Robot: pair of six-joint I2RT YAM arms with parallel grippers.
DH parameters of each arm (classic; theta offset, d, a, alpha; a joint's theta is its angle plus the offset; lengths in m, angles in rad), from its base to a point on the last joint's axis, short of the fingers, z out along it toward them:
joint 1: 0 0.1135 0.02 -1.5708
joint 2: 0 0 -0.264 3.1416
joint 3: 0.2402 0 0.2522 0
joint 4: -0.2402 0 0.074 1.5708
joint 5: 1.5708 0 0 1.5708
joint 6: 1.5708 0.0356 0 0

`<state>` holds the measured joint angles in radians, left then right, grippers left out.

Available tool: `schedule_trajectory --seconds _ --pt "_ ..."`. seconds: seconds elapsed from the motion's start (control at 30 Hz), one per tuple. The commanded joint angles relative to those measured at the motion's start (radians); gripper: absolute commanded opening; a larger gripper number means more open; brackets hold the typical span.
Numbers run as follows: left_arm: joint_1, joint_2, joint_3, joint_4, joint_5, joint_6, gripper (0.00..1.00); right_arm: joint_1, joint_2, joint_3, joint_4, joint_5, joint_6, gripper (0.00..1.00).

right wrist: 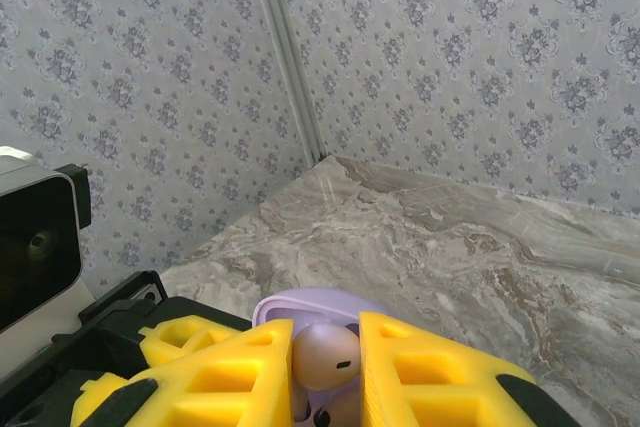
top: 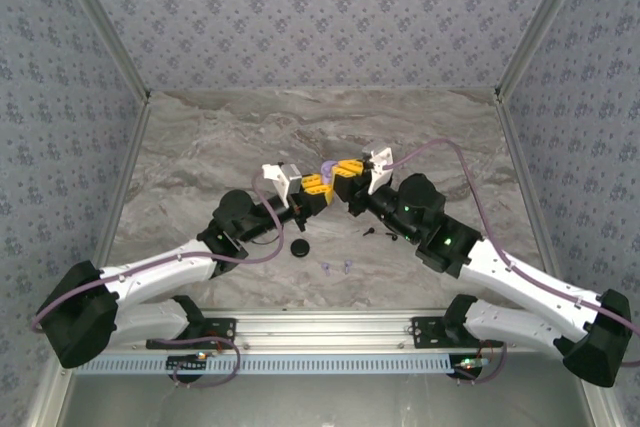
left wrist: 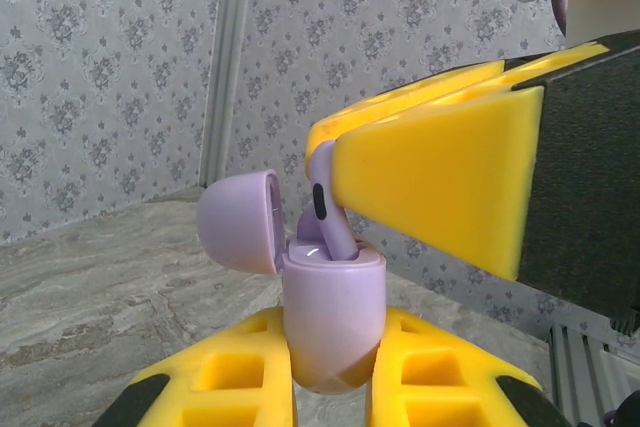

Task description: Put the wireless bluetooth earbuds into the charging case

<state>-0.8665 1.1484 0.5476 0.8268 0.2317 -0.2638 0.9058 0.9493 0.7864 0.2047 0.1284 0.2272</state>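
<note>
The left gripper (left wrist: 335,337) has its yellow jaws clenched on the lower body of the lavender charging case (left wrist: 333,312). In the left wrist view the case stands upright, long axis vertical and mouth facing up. Its domed lid (left wrist: 240,219) is hinged open and hangs off to the left of the mouth.

The right gripper (right wrist: 325,347) comes in from the right of the case, its jaws grasping a lavender earbud (left wrist: 326,215) by its rounded head. The earbud's long axis runs steeply, close to the case's own, leaning a little. The head is uppermost, just above the mouth on the lid side. The stem points down and slightly right, its tip already inside the rim of the case. A dark strip on the stem faces the left wrist camera.

From above, both grippers meet over the middle of the marbled surface (top: 200,137), with the case between them.

Nearer the arm bases than the case, several things lie loose on the surface:
- A black round case (top: 298,248), to the left.
- Two loose lavender earbuds (top: 338,267), side by side, almost straight below the case in the picture.
- A black earbud pair (top: 381,233), to the right, too small to tell which way they point.
</note>
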Motion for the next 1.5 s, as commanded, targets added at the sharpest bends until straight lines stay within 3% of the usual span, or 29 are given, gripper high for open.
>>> schedule_trajectory --seconds 0.0,0.77,1.07,1.47 --pt "-0.006 -0.003 0.038 0.056 -0.019 0.000 0.00 0.009 -0.026 -0.009 -0.029 0.011 -0.013 0.23" --pt "-0.006 0.020 0.040 0.070 -0.009 0.005 0.00 0.005 0.022 0.053 -0.080 -0.064 -0.014 0.29" --pt "-0.005 0.024 0.036 0.074 -0.009 0.003 0.00 -0.004 0.051 0.113 -0.106 -0.092 0.002 0.42" --pt "-0.006 0.023 0.031 0.084 -0.016 -0.002 0.00 -0.056 0.056 0.275 -0.245 -0.133 0.061 0.71"
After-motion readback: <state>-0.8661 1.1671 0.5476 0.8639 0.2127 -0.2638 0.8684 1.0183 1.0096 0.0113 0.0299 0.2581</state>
